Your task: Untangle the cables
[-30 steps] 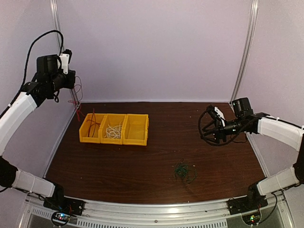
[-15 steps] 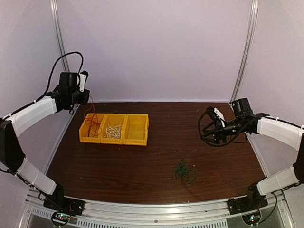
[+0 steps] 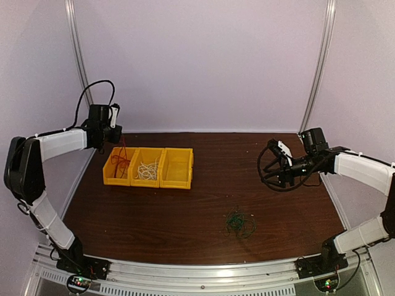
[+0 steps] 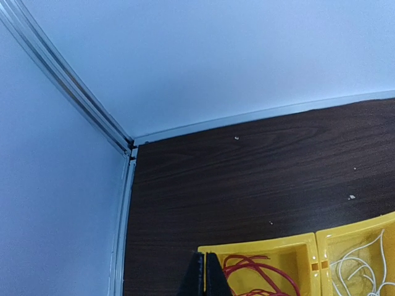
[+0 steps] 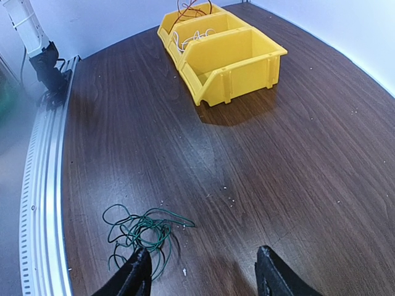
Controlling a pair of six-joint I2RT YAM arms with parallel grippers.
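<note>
Three joined yellow bins (image 3: 164, 182) stand at the back left. The red cable (image 3: 121, 159) lies mostly in the left bin, with a strand rising to my left gripper (image 3: 116, 136), which is shut just above that bin's far rim. The left wrist view shows the shut fingertips (image 4: 213, 277) beside the red cable (image 4: 262, 269). The white cable (image 3: 147, 171) lies in the middle bin. The dark green cable (image 3: 239, 223) is a small tangle on the table front right; it also shows in the right wrist view (image 5: 139, 229). My right gripper (image 3: 276, 168) is open and empty above the table (image 5: 202, 274).
The right bin (image 3: 178, 166) holds nothing. The enclosure's back wall and left corner post (image 4: 74, 92) stand close behind my left gripper. A thick black arm cable (image 3: 266, 161) loops around my right wrist. The metal rail (image 5: 43, 179) runs along the table's front edge.
My left arm has come down and to the right from high by the left wall, lowering the dangling red cable into the left bin. My right arm and the green tangle have not moved.
</note>
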